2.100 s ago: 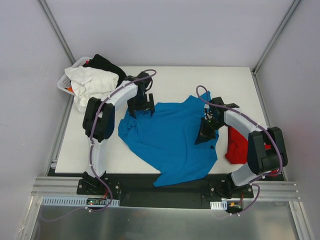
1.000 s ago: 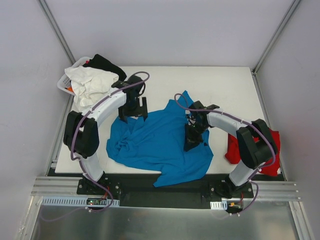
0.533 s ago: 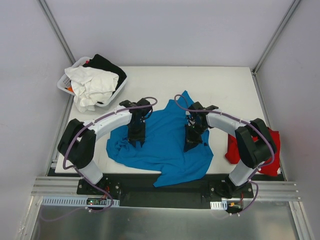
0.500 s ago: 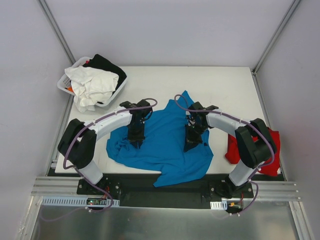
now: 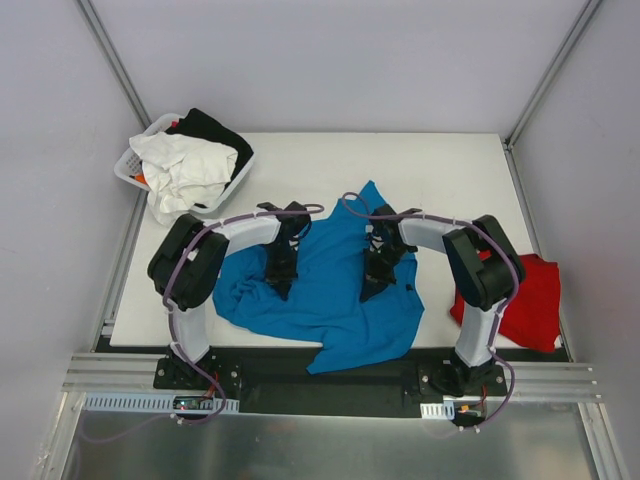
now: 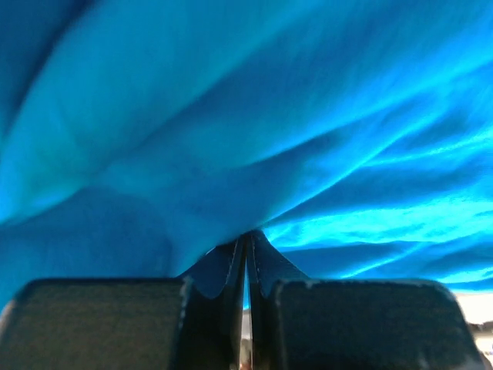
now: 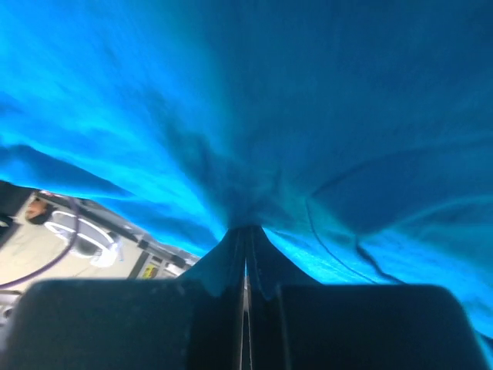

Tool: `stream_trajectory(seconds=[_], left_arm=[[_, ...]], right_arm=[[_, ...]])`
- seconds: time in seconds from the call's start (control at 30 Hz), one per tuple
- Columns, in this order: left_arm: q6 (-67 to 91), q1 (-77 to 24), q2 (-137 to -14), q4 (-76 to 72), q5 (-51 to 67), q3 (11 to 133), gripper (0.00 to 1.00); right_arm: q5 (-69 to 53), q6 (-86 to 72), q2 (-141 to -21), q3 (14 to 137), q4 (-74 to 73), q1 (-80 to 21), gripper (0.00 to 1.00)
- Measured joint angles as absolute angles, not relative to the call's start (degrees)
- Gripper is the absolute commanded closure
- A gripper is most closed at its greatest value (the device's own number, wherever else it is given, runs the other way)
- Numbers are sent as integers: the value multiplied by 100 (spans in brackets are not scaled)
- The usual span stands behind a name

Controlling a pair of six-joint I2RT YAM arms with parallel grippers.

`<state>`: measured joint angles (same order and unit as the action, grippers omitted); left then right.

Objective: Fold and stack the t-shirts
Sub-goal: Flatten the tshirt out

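My left gripper [image 6: 246,245] and right gripper [image 7: 246,233] are each pressed together on a pinch of the blue t-shirt [image 5: 330,305], crumpled near-centre on the table [image 5: 400,170], with the red t-shirt [image 5: 520,300] at the right edge; cloth judged light and limp, best gripped at hem or shoulder corners.

Our left gripper [image 6: 246,245] pinched tight on a fold of the blue shirt [image 6: 254,131], we see creased cloth filling the view
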<state>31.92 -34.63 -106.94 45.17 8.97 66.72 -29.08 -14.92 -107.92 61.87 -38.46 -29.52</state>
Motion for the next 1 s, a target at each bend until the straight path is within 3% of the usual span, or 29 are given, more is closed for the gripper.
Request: stream_trajectory(seconds=[0.5, 0.8, 0.9, 0.93, 1.0], left_arm=[[2453, -2368, -12105, 4766, 1297, 8875, 93], [2268, -2126, -12669, 4912, 1310, 9826, 90], [2259, -2126, -12707, 4967, 1330, 9889, 82], [2255, -2126, -12707, 4976, 1328, 9894, 69], [2248, -2137, -12687, 4984, 1328, 9896, 52]], right_arm=[[-3048, -969, -11821, 7918, -4082, -1529, 99], [-2867, -519, -11830, 8042, -4471, -873, 99], [-2829, -438, -11828, 8038, -4545, -792, 82], [-2829, -395, -11821, 8038, -4591, -773, 57], [-2842, -388, -11760, 8025, -4659, -775, 30]])
